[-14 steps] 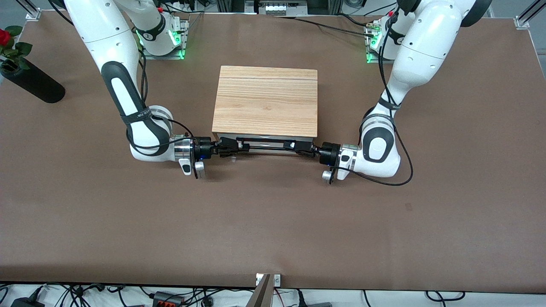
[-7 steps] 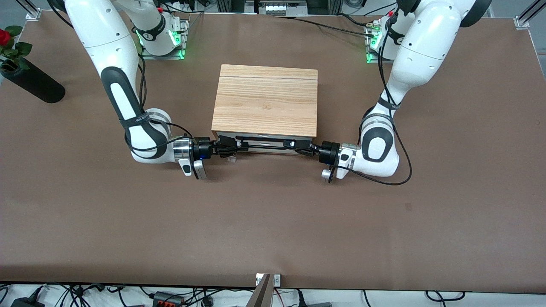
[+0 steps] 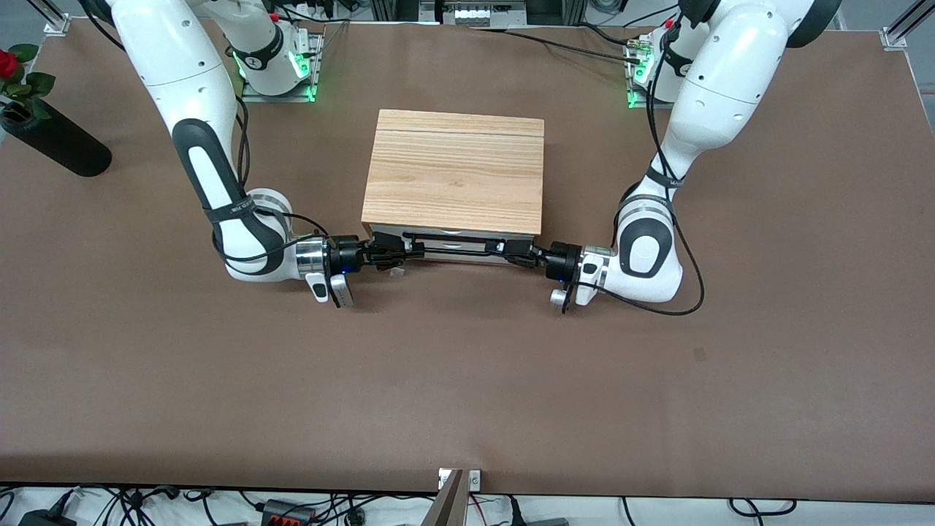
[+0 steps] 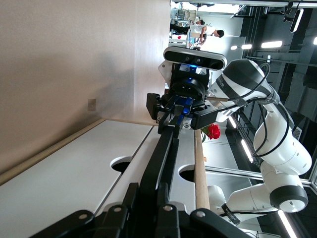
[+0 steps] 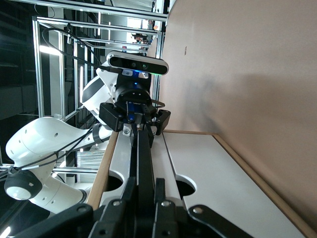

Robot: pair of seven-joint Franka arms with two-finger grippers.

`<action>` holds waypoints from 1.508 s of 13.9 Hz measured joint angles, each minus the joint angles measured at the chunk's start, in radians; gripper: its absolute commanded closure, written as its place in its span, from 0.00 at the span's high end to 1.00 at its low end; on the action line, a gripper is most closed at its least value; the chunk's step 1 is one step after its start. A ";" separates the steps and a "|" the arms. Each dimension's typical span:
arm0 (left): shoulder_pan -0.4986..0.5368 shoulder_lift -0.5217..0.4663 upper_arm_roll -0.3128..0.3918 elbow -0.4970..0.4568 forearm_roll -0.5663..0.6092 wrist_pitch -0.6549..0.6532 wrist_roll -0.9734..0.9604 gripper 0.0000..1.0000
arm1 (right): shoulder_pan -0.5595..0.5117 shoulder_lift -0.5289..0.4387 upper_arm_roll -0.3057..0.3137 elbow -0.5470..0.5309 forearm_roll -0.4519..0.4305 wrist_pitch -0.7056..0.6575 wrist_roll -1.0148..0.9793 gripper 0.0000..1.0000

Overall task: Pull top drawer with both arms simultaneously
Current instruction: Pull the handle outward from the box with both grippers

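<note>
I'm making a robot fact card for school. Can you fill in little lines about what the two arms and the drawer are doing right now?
left gripper: shut on the black bar handle, at the end toward the left arm's side
right gripper: shut on the same handle, at the end toward the right arm's side
top drawer: only a thin strip of its white front shows below the wooden cabinet; barely out, if at all
cabinet place: middle of the brown table, drawer front facing the front camera
also there: black vase with a red rose, at the right arm's end

Brown table (image 3: 467,380); on it a wood cabinet (image 3: 454,172) mid-table, and a black vase (image 3: 55,142) near the right arm's end.
</note>
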 measured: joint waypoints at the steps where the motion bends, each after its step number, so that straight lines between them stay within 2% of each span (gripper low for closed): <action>1: 0.000 0.000 0.001 0.000 -0.002 0.001 0.003 0.14 | 0.001 0.001 0.000 0.003 0.000 0.003 0.001 0.09; 10: 0.011 0.017 0.019 0.041 -0.011 0.007 0.007 0.13 | 0.018 0.035 0.001 0.099 -0.003 0.062 0.032 0.09; 14: 0.014 0.035 0.022 0.078 -0.012 0.028 0.003 0.12 | 0.017 0.075 -0.001 0.163 -0.003 0.063 0.053 0.09; 21: 0.019 0.054 0.022 0.108 -0.023 0.037 0.002 0.12 | 0.016 0.107 -0.004 0.216 -0.004 0.063 0.061 0.09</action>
